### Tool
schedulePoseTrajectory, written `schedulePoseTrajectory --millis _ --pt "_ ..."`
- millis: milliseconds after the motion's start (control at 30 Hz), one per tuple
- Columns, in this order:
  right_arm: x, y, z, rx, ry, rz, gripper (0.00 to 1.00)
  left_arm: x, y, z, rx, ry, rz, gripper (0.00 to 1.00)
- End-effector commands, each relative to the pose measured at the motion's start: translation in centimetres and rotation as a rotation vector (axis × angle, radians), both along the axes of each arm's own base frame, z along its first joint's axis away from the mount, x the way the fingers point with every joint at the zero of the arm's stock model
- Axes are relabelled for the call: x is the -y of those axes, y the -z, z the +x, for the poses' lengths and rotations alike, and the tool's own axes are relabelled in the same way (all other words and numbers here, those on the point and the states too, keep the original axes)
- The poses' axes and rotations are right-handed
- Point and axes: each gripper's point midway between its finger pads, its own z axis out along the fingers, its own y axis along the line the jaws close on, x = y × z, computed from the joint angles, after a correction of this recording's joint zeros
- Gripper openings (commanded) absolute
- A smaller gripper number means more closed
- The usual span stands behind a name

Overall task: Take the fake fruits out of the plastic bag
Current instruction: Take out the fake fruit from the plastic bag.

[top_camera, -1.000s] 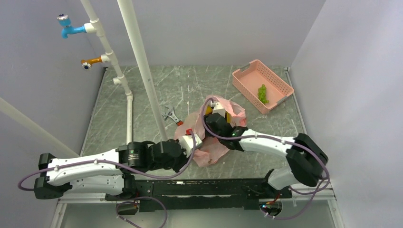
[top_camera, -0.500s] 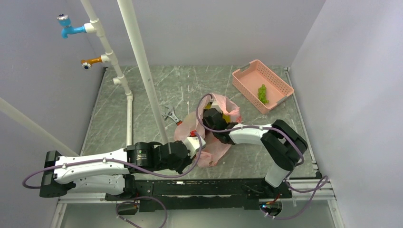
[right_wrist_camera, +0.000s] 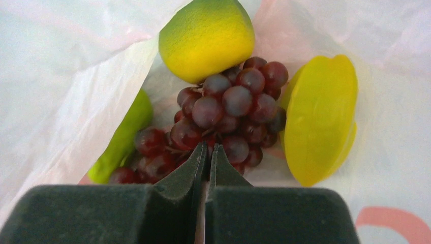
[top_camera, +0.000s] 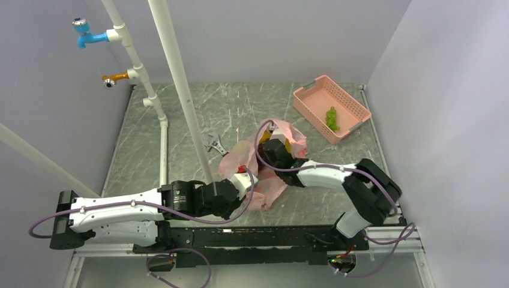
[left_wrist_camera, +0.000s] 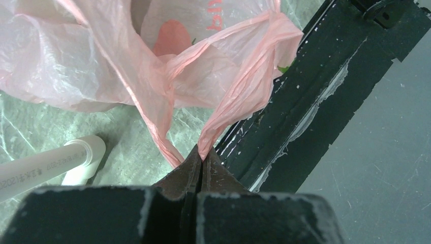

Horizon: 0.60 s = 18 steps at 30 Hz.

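Observation:
The pink plastic bag (top_camera: 267, 191) lies crumpled at mid-table. My left gripper (left_wrist_camera: 202, 155) is shut on one twisted handle of the plastic bag (left_wrist_camera: 167, 76), holding it taut. Inside the bag mouth is my right gripper (right_wrist_camera: 207, 147), its jaws shut on the dark red grape bunch (right_wrist_camera: 228, 107) at the stem side. Round the grapes lie other fake fruits: a round yellow-green fruit (right_wrist_camera: 206, 38), a yellow oblong one (right_wrist_camera: 320, 119) and a green one (right_wrist_camera: 124, 137). From above, the right gripper (top_camera: 271, 144) reaches into the bag's far opening, and the left gripper (top_camera: 247, 175) sits at its near left.
A pink slotted basket (top_camera: 312, 96) at the back right holds a light green grape bunch (top_camera: 331, 118). A red-handled wrench (top_camera: 215, 146) lies left of the bag, beside the slanting white pipe (top_camera: 180, 90). The black rail (left_wrist_camera: 315, 91) runs along the table's near edge.
My right gripper has shut on the dark red grapes inside the bag, and its arm has shifted. The left gripper has kept its hold on the handle.

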Motion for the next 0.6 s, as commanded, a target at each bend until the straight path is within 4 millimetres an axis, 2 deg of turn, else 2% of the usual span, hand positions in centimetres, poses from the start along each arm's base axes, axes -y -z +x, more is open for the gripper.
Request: schedulePoseTrajectory --millis 0,333,567 --pt "0.1 -3.6 -1.7 0.047 -0.065 0.104 0.0 0.3 -0.9 0.7 0.032 -0.039 -0.023 0.0" --pt "0.0 -7.9 -7.5 0.045 -0.274 0.263 0.0 0.9 -0.4 1.0 0.035 -0.052 -0.032 0.0" --pt "0.8 -12.2 -10.0 0.08 -0.351 0.315 0.0 0.9 0.0 1.3 0.045 -0.052 0.002 0.0"
